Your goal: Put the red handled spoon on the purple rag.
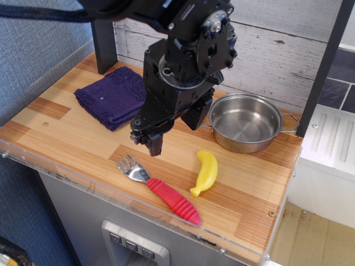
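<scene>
We see our gripper (153,138) hovering empty, opening unclear, red handled spoon (160,190) lying just near of it, purple rag (113,96) far left on the surface (66,133).

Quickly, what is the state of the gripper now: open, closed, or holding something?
Gripper: holding nothing, above the red handled spoon; open or shut cannot be told from this view.

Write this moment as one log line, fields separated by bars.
claw: empty, above table | red handled spoon: on table, front edge | purple rag: bare, back left | step: not grasped
</scene>
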`<state>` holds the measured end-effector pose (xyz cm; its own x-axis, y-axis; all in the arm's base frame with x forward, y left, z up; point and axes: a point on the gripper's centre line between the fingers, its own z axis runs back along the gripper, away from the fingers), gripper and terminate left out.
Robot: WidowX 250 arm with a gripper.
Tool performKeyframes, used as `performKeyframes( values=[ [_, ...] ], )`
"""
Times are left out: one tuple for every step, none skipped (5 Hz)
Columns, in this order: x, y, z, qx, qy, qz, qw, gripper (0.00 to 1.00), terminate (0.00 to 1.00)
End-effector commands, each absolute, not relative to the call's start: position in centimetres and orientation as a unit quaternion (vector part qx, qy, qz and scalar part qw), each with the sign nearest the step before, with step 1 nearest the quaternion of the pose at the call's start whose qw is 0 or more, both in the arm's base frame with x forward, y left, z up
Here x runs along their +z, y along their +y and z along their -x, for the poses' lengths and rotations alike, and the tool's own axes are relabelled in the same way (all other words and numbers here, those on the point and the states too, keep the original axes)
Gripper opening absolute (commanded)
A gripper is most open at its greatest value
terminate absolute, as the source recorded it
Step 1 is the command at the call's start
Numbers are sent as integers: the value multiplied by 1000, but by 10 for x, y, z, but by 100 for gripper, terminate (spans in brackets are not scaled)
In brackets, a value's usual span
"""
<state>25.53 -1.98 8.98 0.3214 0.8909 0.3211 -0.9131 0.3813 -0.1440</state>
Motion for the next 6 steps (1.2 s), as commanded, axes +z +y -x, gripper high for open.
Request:
performKeyframes(
  values=[
    [90,-20,-255,555,-176,-32,812,100,0],
    [80,-18,-255,578,-168,-37,798,100,0],
    [71,-15,-253,584,-158,-41,795,100,0],
    [58,-11,-254,588,-137,-47,796,100,0],
    [47,-9,-259,587,-116,-48,800,100,0],
    [34,-6,-257,590,-95,-53,800,100,0]
  ],
)
